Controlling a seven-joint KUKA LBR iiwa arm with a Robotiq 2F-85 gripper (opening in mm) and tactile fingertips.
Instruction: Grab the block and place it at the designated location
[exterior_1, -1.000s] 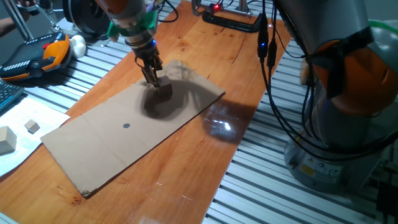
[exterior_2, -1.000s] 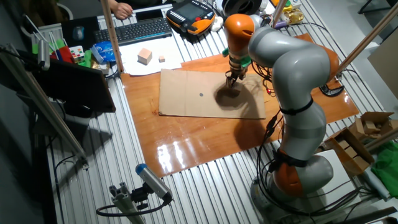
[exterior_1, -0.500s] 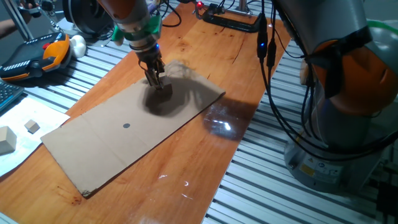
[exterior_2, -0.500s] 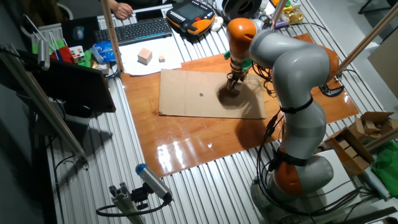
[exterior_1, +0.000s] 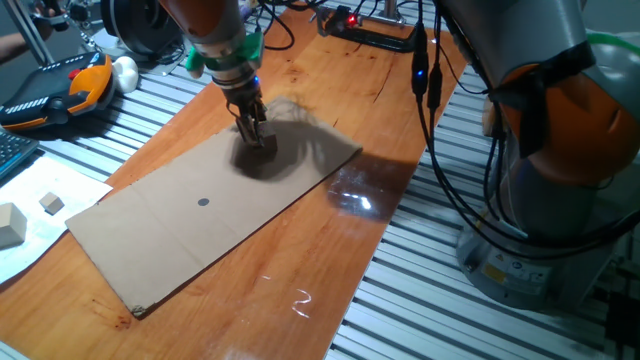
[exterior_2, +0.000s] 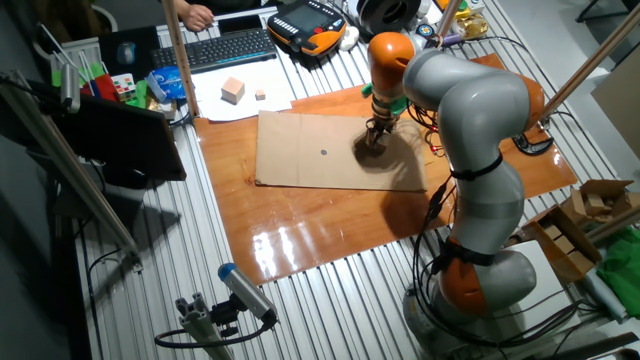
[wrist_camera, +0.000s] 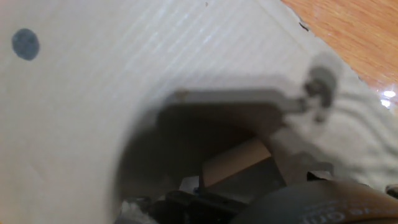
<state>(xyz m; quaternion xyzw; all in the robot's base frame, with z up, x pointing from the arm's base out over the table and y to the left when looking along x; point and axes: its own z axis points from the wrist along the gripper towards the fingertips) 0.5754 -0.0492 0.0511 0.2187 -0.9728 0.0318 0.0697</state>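
Hand view gave us the closest look: the block (wrist_camera: 239, 163) sat low in the frame with dark finger parts on either side of it, and the dot (wrist_camera: 25, 44) was way up at 10 o'clock on the cardboard sheet (wrist_camera: 124, 81). Everything down there was blurry, so we couldn't tell from that shot alone whether the gripper was closed.

From one fixed view we had the gripper (exterior_1: 254, 135) pointing straight down onto the cardboard (exterior_1: 150, 240), fingers wide open around the block (exterior_1: 264, 141), so we read it as not closed on the block. The block looked to be at or just above the sheet, sitting in the gripper's dark shadow; we couldn't say whether it was touching. The dot (exterior_1: 203, 201) lay at about 8 o'clock from the block, well apart from it.

The other fixed view showed the same thing from farther off: gripper (exterior_2: 376, 133) down at the 3 o'clock part of the cardboard (exterior_2: 300, 165), dot (exterior_2: 324, 153) to its 9 o'clock. Off the sheet we saw a bigger tan block (exterior_2: 233, 90) and a tiny pale cube (exterior_2: 260, 95) on white paper (exterior_2: 215, 102), near the keyboard (exterior_2: 225, 47).
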